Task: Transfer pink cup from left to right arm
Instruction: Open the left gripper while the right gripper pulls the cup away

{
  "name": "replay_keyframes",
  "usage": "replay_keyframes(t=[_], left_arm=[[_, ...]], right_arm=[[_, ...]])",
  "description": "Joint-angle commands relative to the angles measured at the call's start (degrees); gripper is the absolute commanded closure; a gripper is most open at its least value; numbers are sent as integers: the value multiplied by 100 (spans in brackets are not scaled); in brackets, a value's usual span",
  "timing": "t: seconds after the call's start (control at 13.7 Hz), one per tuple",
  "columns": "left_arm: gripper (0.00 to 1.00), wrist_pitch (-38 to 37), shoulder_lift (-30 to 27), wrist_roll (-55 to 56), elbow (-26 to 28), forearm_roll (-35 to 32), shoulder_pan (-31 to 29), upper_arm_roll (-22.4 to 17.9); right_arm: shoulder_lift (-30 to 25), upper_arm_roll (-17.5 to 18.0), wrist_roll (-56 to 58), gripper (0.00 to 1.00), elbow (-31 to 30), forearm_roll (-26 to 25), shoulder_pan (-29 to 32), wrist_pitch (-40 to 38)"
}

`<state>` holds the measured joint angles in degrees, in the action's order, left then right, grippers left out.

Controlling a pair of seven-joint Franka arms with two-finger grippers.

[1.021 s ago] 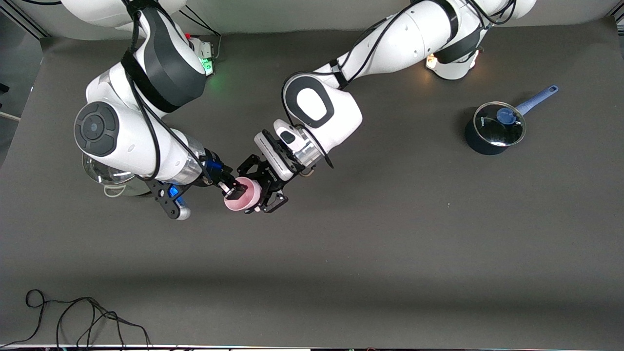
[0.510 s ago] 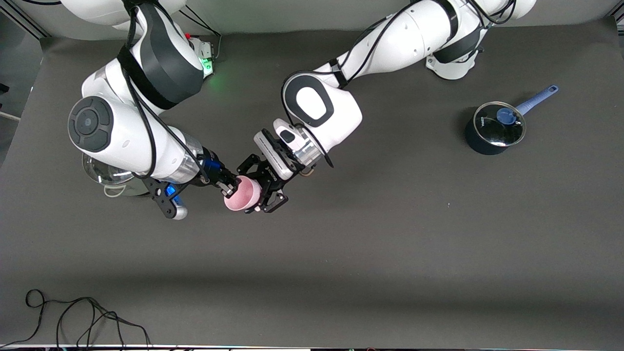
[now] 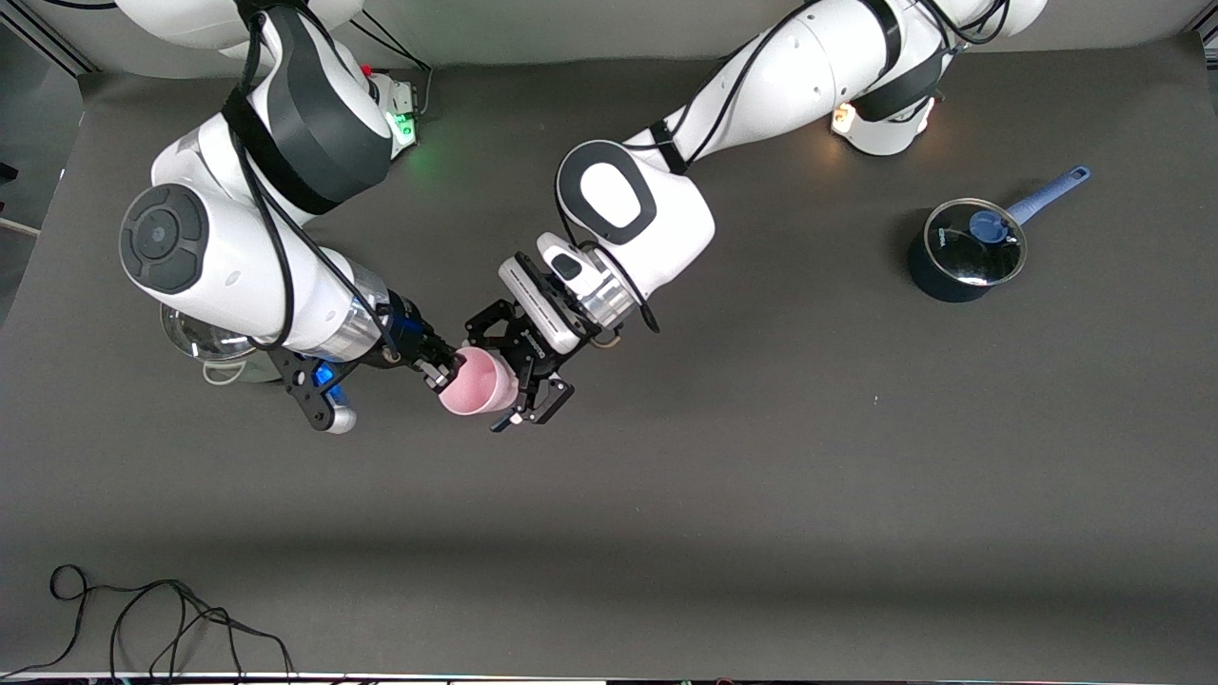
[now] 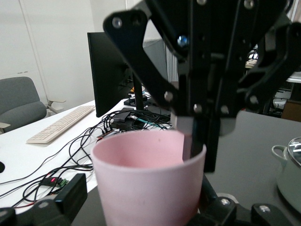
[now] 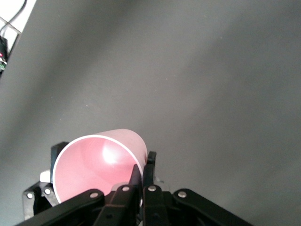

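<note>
**Operator:** Where is the pink cup (image 3: 476,385), and which claw has it?

**Manual:** The cup hangs in the air over the middle of the counter (image 3: 761,457), between the two claws. The right claw (image 3: 441,370) is pressed together on the cup's rim, one finger inside the wall and one outside. The left claw (image 3: 529,390) is spread, its fingers standing on either side of the cup's body and clear of the wall.

**Operator:** How do you finish the handover cleanly?

**Manual:** Hold the right arm steady; a rim pinch is likely to pivot if jolted. Draw the left claw straight back along its own axis, so that neither spread finger brushes the cup. Confirm the cup does not sag before you move the right arm.

**Operator:** Anything to avoid?

**Manual:** Keep both arms away from the lidded blue pot (image 3: 963,255) and the glass-lidded pot (image 3: 195,342).
</note>
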<state>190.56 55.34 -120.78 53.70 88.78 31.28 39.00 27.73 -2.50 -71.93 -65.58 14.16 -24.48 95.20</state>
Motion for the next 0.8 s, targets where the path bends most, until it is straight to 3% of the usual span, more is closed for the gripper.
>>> replay_keyframes(t=[0.0,0.22,0.44,0.58,0.73], left_arm=[[0,-586,-715,125,1367,-595,-813,-86],[0,-2115,-1147,125,2133,-1203,-1771,-77],[0,-3931,-1692,160,2855,-2071,-2912,-121],[0,-5495,-1920,334,2979,-2844,-3747,-121],[0,-7068,-2035,1131,2744,-4194,-4469,-174]], right_arm=[[180,-40,73,100,361,-544,74,-64],[180,-40,405,100,370,-950,381,51],[171,-40,1536,100,370,-977,1004,51],[154,-40,2713,100,353,-1134,1496,34],[127,-40,3794,100,274,-1502,1866,16]])
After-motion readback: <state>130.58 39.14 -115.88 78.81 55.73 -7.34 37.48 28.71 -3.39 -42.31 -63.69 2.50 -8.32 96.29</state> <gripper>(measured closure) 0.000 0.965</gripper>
